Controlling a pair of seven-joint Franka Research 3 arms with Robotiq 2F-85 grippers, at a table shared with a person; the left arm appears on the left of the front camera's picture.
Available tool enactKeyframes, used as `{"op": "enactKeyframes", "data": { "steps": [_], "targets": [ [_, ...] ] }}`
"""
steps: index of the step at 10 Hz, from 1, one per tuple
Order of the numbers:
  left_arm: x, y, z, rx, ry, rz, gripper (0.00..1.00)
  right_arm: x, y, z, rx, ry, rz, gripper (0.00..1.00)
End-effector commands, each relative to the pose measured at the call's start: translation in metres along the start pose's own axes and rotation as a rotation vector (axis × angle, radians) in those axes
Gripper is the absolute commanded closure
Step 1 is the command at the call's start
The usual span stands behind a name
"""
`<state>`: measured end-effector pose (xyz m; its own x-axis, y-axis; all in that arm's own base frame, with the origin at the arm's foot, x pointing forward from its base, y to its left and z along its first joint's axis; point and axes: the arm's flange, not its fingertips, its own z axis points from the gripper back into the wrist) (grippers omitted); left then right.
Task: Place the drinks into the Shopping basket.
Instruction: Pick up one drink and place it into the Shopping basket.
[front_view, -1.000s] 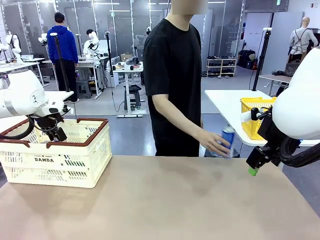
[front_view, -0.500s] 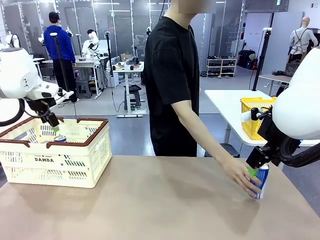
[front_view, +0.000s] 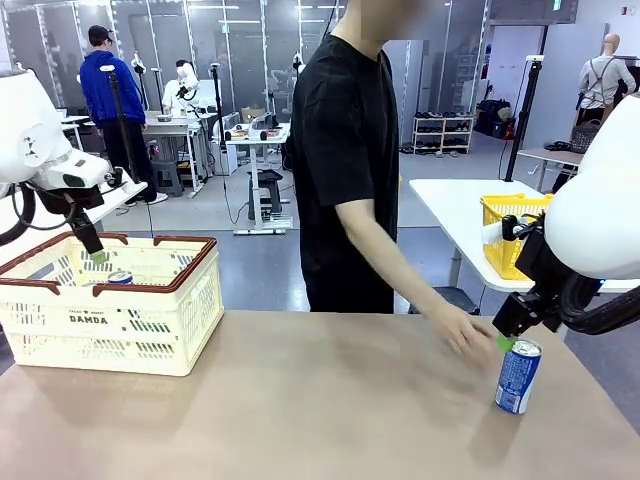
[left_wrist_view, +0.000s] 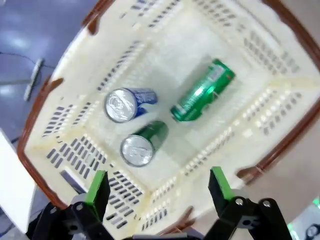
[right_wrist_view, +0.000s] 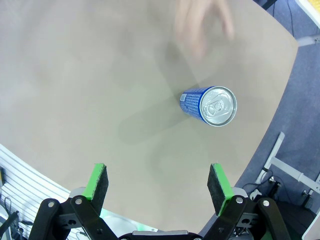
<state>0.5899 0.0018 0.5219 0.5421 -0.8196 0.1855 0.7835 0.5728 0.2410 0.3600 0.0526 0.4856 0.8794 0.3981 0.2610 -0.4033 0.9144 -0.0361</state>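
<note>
A blue drink can (front_view: 517, 376) stands upright on the table at the right, just below my right gripper (front_view: 506, 341), which hangs open above it. From the right wrist the can (right_wrist_view: 210, 105) shows its silver top ahead of the open right gripper (right_wrist_view: 158, 184). The person's hand (front_view: 462, 330) is beside the can, apart from it. The cream Shopping basket (front_view: 150, 325) sits at the left. My left gripper (front_view: 96, 256) hovers open over it. Inside the basket (left_wrist_view: 250, 60) are a blue can (left_wrist_view: 123, 104), an upright green can (left_wrist_view: 142, 145) and a lying green can (left_wrist_view: 202, 91), below the open left gripper (left_wrist_view: 158, 186).
The person in a black shirt (front_view: 345, 150) stands at the far side, arm stretched toward the right. A yellow mesh basket (front_view: 510, 228) rests on a white table behind my right arm. Bare tabletop (front_view: 300, 400) spreads between the basket and the blue can.
The person set the blue can down on the table at the right and is drawing the hand back. My left gripper rose out of the basket.
</note>
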Motion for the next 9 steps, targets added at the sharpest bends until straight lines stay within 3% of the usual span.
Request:
{"op": "enactKeyframes", "data": {
  "steps": [1, 2, 4, 5, 9],
  "targets": [
    [-0.03, -0.032, 0.015, -0.055, 0.014, -0.133, 0.0, -0.001, -0.001, 0.0, 0.003, 0.0, -0.003, 0.0],
    [-0.04, -0.052, 0.023, -0.074, -0.002, -0.2, 0.0, -0.001, -0.001, 0.0, 0.003, 0.0, -0.003, 0.0],
    [-0.054, -0.084, 0.026, -0.074, 0.093, -0.188, 0.0, -0.001, -0.001, 0.0, 0.003, 0.0, -0.003, 0.0],
    [-0.058, -0.098, 0.026, -0.07, 0.07, -0.177, 0.0, -0.001, -0.001, 0.0, 0.003, 0.0, -0.003, 0.0],
    [-0.072, -0.13, 0.014, -0.136, 0.127, -0.138, 0.0, -0.001, -0.001, 0.0, 0.003, 0.0, -0.003, 0.0]
  ]
}}
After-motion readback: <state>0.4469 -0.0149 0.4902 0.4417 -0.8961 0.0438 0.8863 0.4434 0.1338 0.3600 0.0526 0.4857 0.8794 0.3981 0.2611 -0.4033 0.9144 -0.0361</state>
